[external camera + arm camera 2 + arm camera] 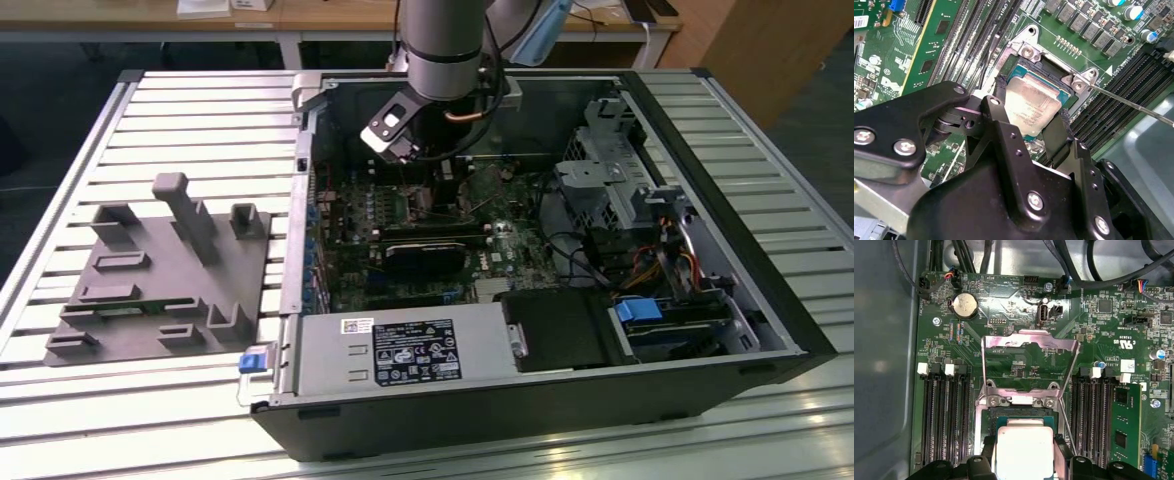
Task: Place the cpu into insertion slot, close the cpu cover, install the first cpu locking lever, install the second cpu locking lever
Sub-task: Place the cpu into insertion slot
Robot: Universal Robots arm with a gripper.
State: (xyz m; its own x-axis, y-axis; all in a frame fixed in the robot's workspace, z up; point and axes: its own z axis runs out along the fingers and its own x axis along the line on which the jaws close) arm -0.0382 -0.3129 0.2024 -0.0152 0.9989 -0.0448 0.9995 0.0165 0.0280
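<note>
cpu [1031, 107] gripped by hand [1031, 114], fingers [1001, 125] wide apart, at insertion slot [1019, 414]

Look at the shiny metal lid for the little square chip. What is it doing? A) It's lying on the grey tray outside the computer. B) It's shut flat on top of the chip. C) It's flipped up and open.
C: in the first wrist view the cpu cover stands swung up, and the cpu in the gripper lies bare below it.
</note>
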